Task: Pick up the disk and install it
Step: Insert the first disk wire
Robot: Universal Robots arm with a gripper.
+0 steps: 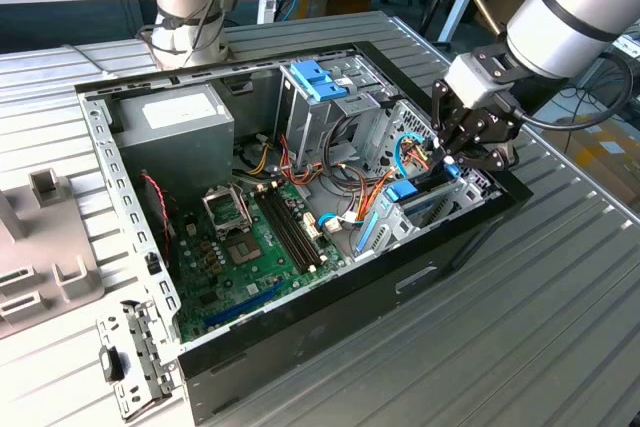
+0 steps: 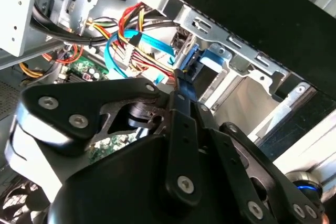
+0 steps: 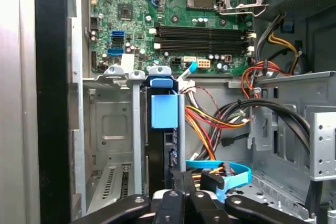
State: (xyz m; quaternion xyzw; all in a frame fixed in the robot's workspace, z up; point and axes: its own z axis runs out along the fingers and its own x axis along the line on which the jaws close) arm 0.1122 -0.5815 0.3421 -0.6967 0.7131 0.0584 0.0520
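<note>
Down at the drive cage by the case's front wall, I see the disk (image 3: 164, 129) standing on edge in its bay, blue rail up, apparently nearly seated, with my gripper (image 3: 181, 182) closed beside its near end and no cable visibly attached.

A green motherboard (image 1: 245, 242) with black memory slots (image 3: 202, 31) is seen inside the black computer case (image 1: 400, 282). The power supply (image 1: 175, 132) is coloured grey and carries a white sticker. A light-blue latch piece (image 1: 318, 80) is set on the silver drive cage (image 1: 335, 112). Red, yellow, orange and black wires (image 3: 210, 121) are bundled beside a bright blue flat cable (image 3: 228, 174). The disk (image 3: 164, 129) is shown dark with blue rails. The gripper (image 1: 470, 147) is black, on a white-grey arm (image 1: 570, 17). The table (image 1: 520, 317) is ribbed grey metal.
</note>
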